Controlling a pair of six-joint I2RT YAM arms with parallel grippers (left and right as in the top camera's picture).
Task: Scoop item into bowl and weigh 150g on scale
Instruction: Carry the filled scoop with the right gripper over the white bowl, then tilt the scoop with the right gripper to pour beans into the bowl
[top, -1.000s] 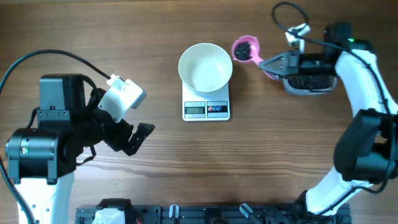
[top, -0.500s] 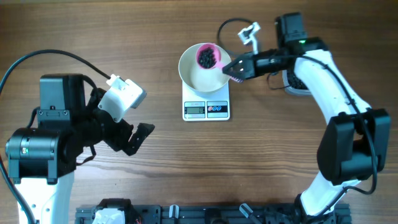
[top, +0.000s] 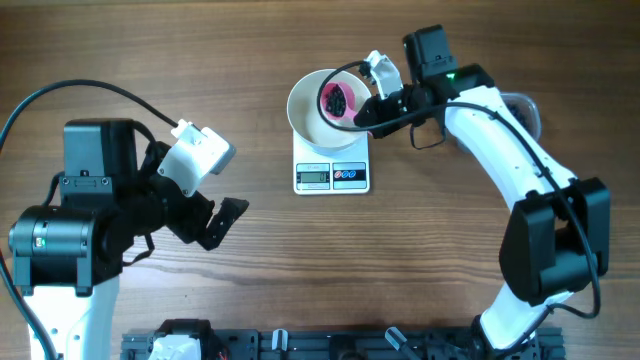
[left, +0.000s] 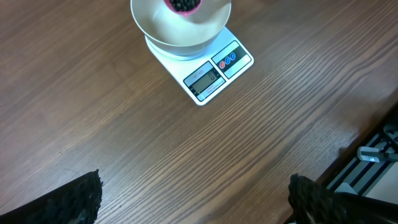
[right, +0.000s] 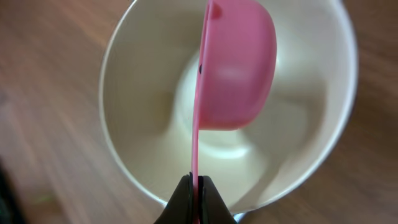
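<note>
R grip (right: 194, 186) clamped on pink scoop (right: 239, 68) handle | beans (top: 337, 98) in scoop, just past fingertips, over bowl (top: 304, 118) on scale (top: 332, 176) | L grip (left: 196, 202) wide open, well apart

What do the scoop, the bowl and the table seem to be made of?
Scoop: probably plastic. It is pink and smooth, with a soft shine and a thin edge.
Bowl: white and smooth with a dull gloss. It could be ceramic or plastic; the look leaves it open.
Table: brown with long grain lines and a matte surface, so wood or a wood-look laminate.
</note>
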